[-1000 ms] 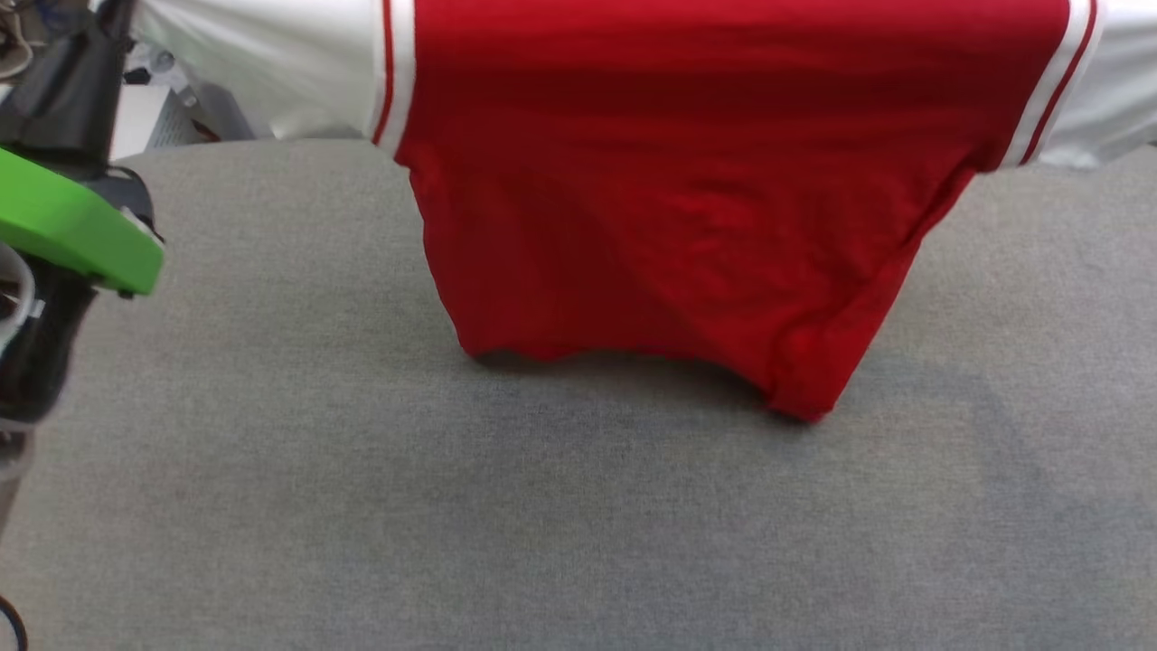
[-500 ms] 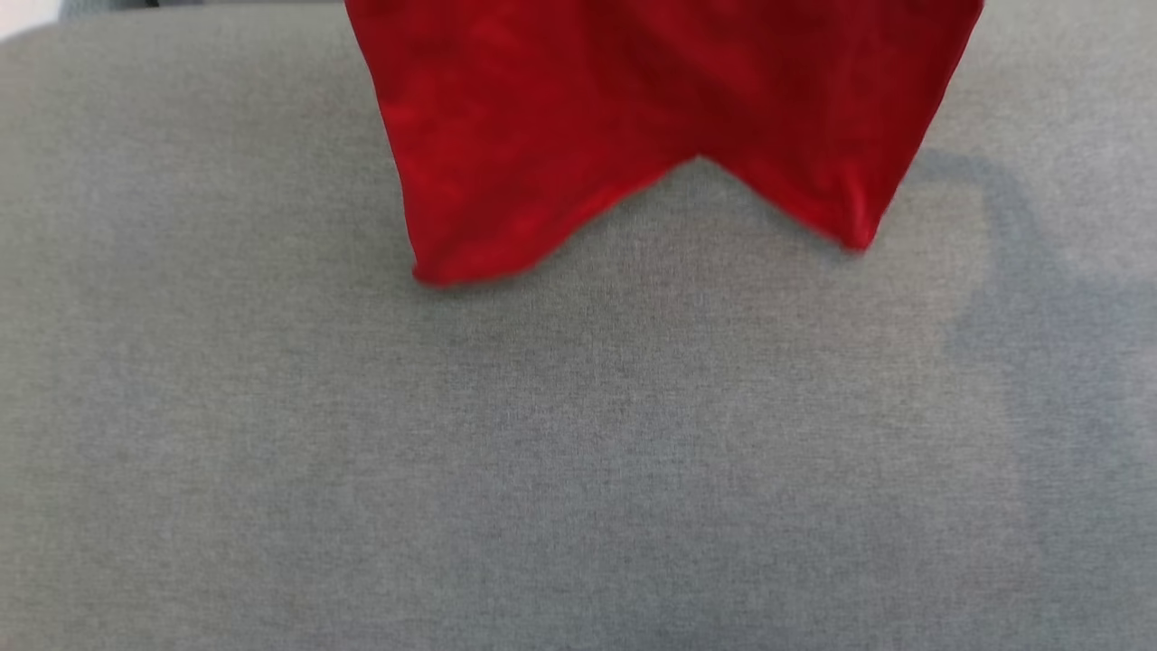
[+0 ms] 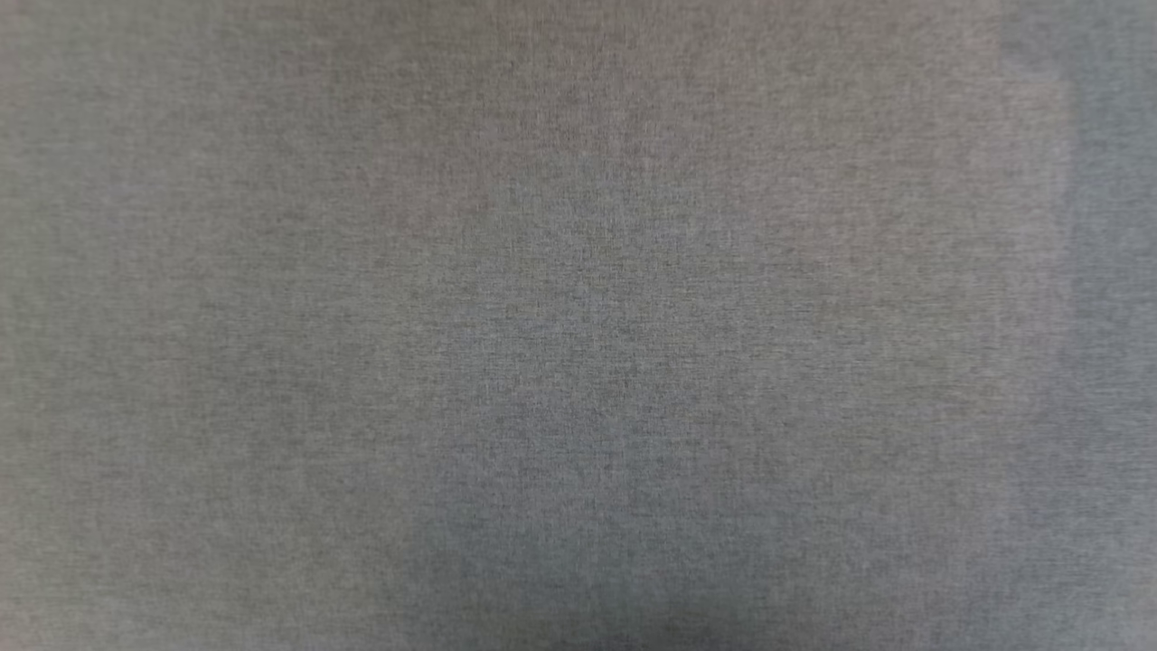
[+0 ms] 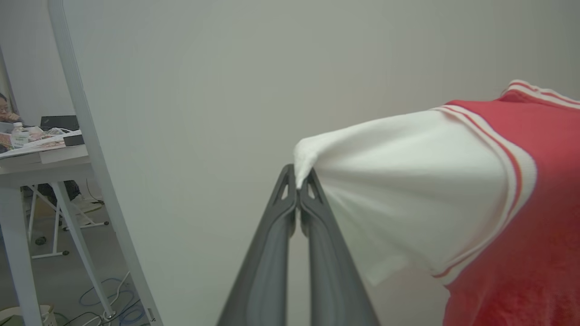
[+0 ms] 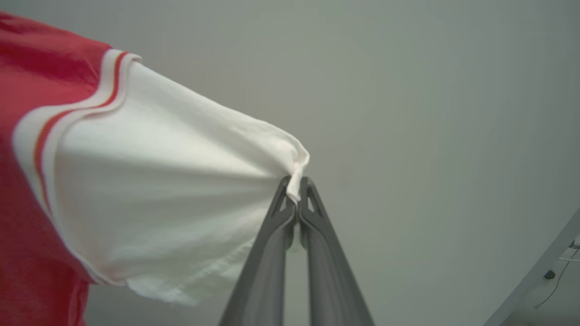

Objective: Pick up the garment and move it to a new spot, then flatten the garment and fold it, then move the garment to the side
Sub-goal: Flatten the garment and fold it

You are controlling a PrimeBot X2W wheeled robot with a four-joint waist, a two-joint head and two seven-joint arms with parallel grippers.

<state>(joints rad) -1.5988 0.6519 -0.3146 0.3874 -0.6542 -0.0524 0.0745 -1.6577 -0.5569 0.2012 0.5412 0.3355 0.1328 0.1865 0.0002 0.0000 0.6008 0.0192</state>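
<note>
The left gripper [image 4: 298,185], two long dark grey fingers pressed together at their tips, is clamped on the very edge of one white short sleeve [image 4: 408,190] of the red soft-fabric T-shirt [image 4: 534,203]; the sleeve cloth is drawn to a small bunched point between the tips and fans out taut toward the red body, which sits at the right of the left wrist view; red-and-white striped trim [image 4: 507,167] runs along the seam where sleeve meets body. The right gripper [image 5: 297,185], of the same dark build, is likewise closed, pinching the edge of the other white sleeve [image 5: 172,181]; a little fold of hem sticks up between its tips, and the cloth spreads leftward in that view to the striped seam and the red body. The T-shirt is thus held by both sleeves, raised in front of a plain pale grey wall [image 4: 204,90]; where its lower hem hangs cannot be told. In the head view lies a flat grey woven fabric surface [image 3: 578,325], with faint darker patches. Beside the wall leans a slim white post [image 4: 86,136]; beyond it stands a white desk [image 4: 41,158] with clutter, a person [image 4: 5,113] seated at its far side; blue cables [image 4: 104,294] lie on the floor.
</note>
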